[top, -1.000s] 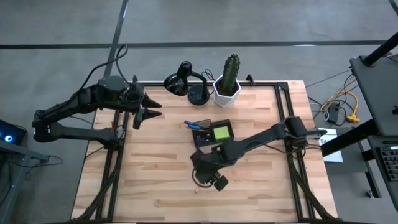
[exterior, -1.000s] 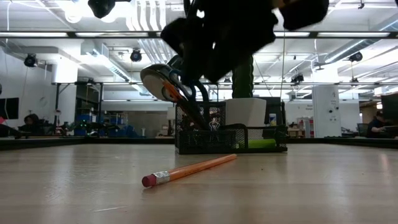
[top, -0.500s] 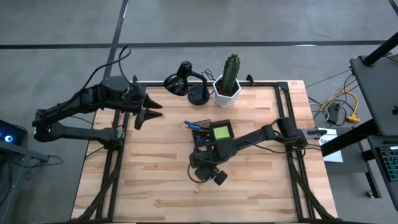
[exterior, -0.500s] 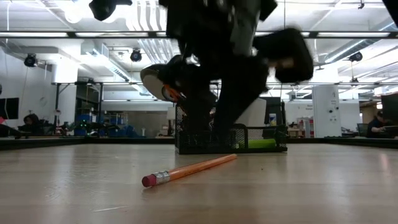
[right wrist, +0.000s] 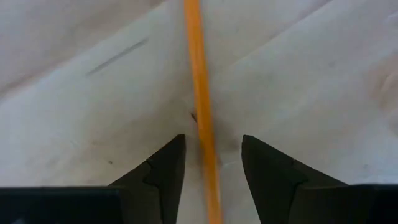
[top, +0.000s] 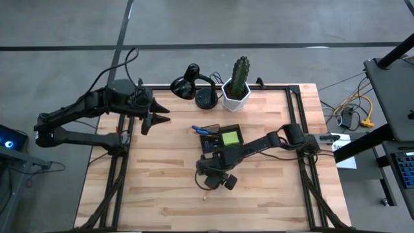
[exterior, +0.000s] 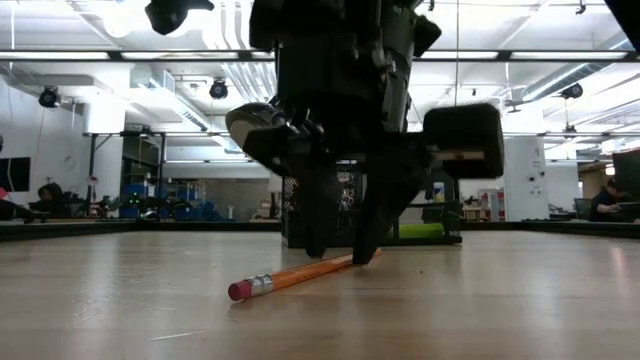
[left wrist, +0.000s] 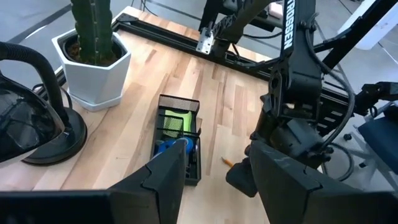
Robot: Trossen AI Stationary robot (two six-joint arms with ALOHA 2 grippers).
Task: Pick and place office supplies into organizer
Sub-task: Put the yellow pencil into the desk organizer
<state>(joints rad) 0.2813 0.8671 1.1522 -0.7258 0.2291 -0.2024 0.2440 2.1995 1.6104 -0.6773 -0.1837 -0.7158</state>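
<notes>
An orange pencil (exterior: 300, 272) with a pink eraser lies flat on the wooden table, near the front of the dark organizer (top: 221, 140). My right gripper (right wrist: 209, 180) points steeply down over the pencil (right wrist: 202, 112), open. One finger stands on each side of the pencil's shaft, close to the table and apart from it. The organizer holds blue-handled scissors (left wrist: 174, 146) and a lime-green sticky pad (top: 229, 137). My left gripper (top: 162, 115) waits open, high over the table's far left.
A black desk lamp (top: 194, 87) and a cactus in a white pot (top: 237, 90) stand at the far edge, behind the organizer. Bare wood lies to the left of the pencil and toward the near edge. People sit in the room beyond the table.
My right gripper has come down toward the pencil and rolled about its own axis, so its fingers now stand astride the shaft near the table. The pencil has stayed where it was.
</notes>
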